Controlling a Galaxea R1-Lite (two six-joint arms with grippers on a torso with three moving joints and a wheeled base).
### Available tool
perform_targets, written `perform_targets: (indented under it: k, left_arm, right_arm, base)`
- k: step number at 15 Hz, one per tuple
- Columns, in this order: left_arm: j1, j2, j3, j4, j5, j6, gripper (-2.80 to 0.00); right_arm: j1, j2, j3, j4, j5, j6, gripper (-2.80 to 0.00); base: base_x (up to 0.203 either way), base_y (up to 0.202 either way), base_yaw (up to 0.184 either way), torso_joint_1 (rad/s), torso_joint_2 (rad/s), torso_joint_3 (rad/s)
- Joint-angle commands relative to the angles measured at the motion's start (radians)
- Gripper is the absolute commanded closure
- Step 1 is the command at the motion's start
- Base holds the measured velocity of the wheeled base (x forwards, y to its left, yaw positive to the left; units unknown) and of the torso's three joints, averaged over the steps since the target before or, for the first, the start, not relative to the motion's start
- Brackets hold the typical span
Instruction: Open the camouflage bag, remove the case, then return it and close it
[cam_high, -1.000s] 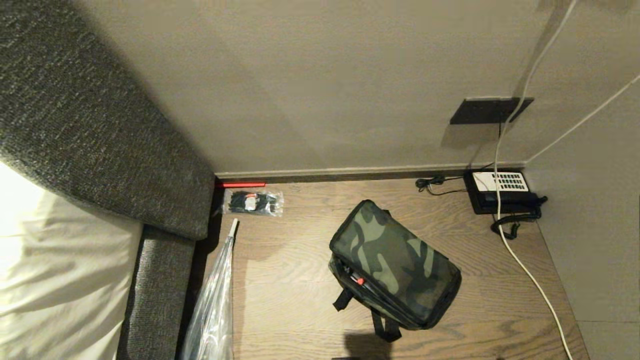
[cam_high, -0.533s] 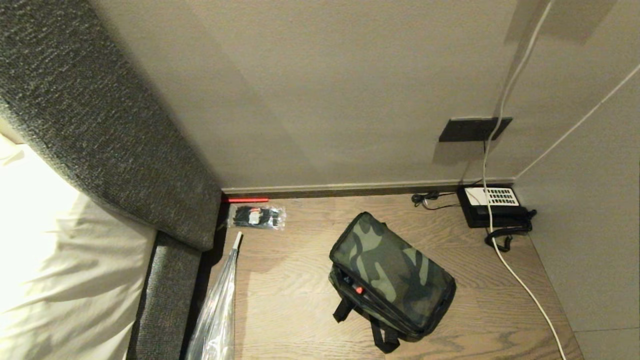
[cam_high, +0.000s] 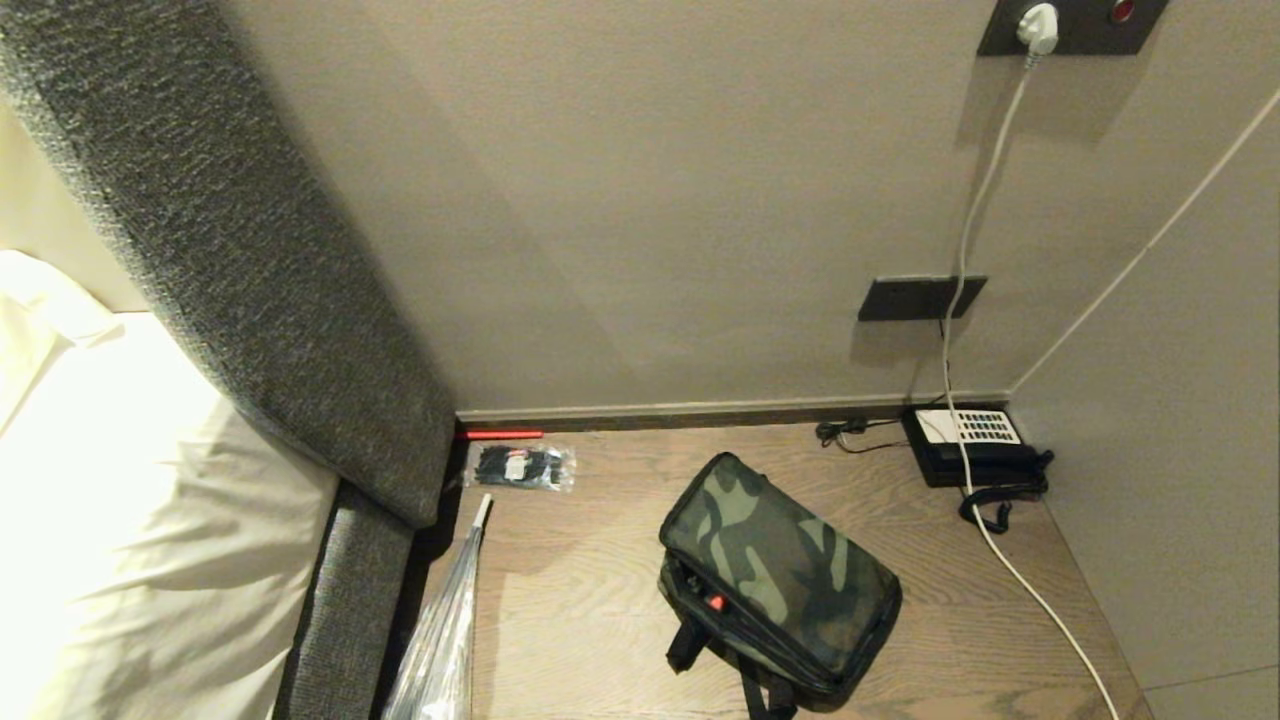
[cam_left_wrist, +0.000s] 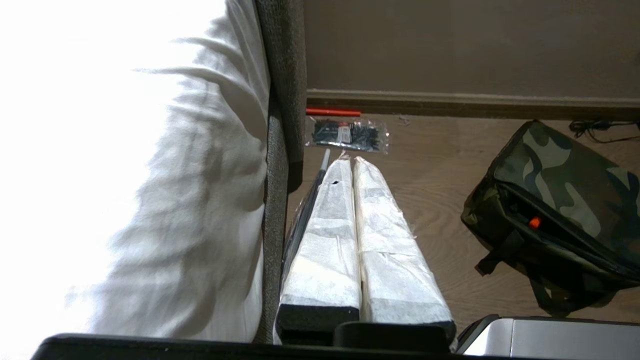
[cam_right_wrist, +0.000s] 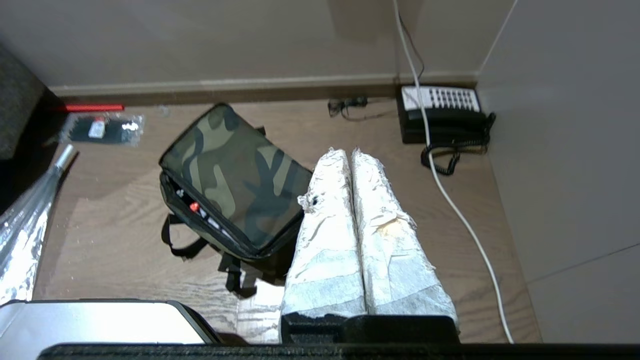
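Observation:
The camouflage bag (cam_high: 780, 570) lies tilted on the wooden surface (cam_high: 580, 600), lid down, black straps trailing toward me. A small red spot (cam_high: 716, 603) shows in the dark slit along its near side; the case itself is hidden. My left gripper (cam_left_wrist: 350, 162) hangs shut and empty, white-wrapped fingers pressed together, well left of the bag (cam_left_wrist: 565, 190). The right gripper (cam_right_wrist: 350, 152) is shut too, holding nothing, hovering just right of the bag (cam_right_wrist: 235, 175). Neither gripper shows in the head view.
A black telephone (cam_high: 968, 445) with a white keypad sits in the back right corner, a white cable (cam_high: 1010, 570) running past it. A clear plastic bag (cam_high: 522, 466), a red stick (cam_high: 500, 435) and a plastic-wrapped rod (cam_high: 445, 640) lie left. Grey headboard (cam_high: 250, 300) and white bedding (cam_high: 130, 520) border the left.
The head camera has tilted upward: the whole scene slid down the picture and a wall socket with a white plug came into view. The bag and other things stay put.

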Motion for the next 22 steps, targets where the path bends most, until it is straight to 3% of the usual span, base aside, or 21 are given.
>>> perform_targets:
  k: [1, 22]
  left_arm:
    - [0.0, 0.0, 0.0, 0.0, 0.001, 0.0, 0.0]
    - [0.0, 0.0, 0.001, -0.002, 0.001, -0.001, 0.0]
  right_arm:
    - [0.0, -0.012, 0.014, -0.001, 0.0, 0.001, 0.0]
    - [0.0, -0.012, 0.016, -0.001, 0.0, 0.0, 0.0]
  base:
    - [0.0, 0.0, 0.0, 0.007, 0.0, 0.207]
    - [0.0, 0.0, 0.0, 0.002, 0.0, 0.203]
